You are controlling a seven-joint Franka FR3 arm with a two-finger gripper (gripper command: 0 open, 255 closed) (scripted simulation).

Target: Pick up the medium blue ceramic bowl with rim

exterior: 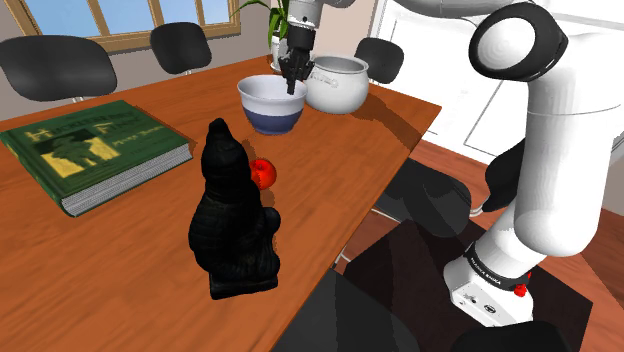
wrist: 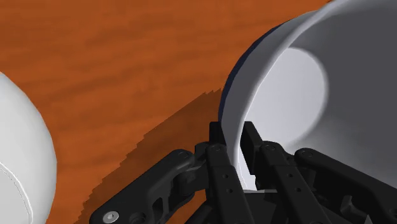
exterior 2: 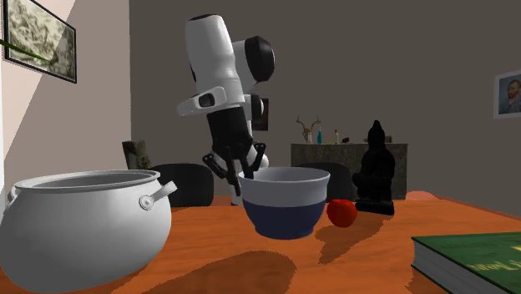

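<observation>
Blue-banded bowl [exterior: 270,105] [exterior 2: 284,205] [wrist: 299,83], white above and inside and dark blue around its lower half, sits upright on the brown wooden worktop [exterior: 100,260] [exterior 2: 367,250] [wrist: 114,57], near the far end in the shoulder view. The black gripper [exterior: 293,85] [exterior 2: 242,171] [wrist: 234,137] comes down onto the bowl's rim on the side that faces a white lidless pot [exterior: 335,85] [exterior 2: 83,225] [wrist: 22,153]. In the wrist view its fingers [wrist: 216,143] stand narrow, one outside the bowl's wall and one inside, with the thin rim pinched between them. The bowl's base appears to rest on the worktop in the second exterior view.

The pot stands just beside the bowl, apart from it, with a strip of bare wood between them. A small red ball-like thing [exterior: 263,173] [exterior 2: 341,212] lies nearer the stand than the bowl, close against a black seated figurine [exterior: 232,215] [exterior 2: 377,171] that is upright. A thick green book [exterior: 90,150] [exterior 2: 476,259] lies flat toward the shoulder view's left, well apart from the bowl. Dark chairs [exterior: 55,65] stand along the worktop's far side.
</observation>
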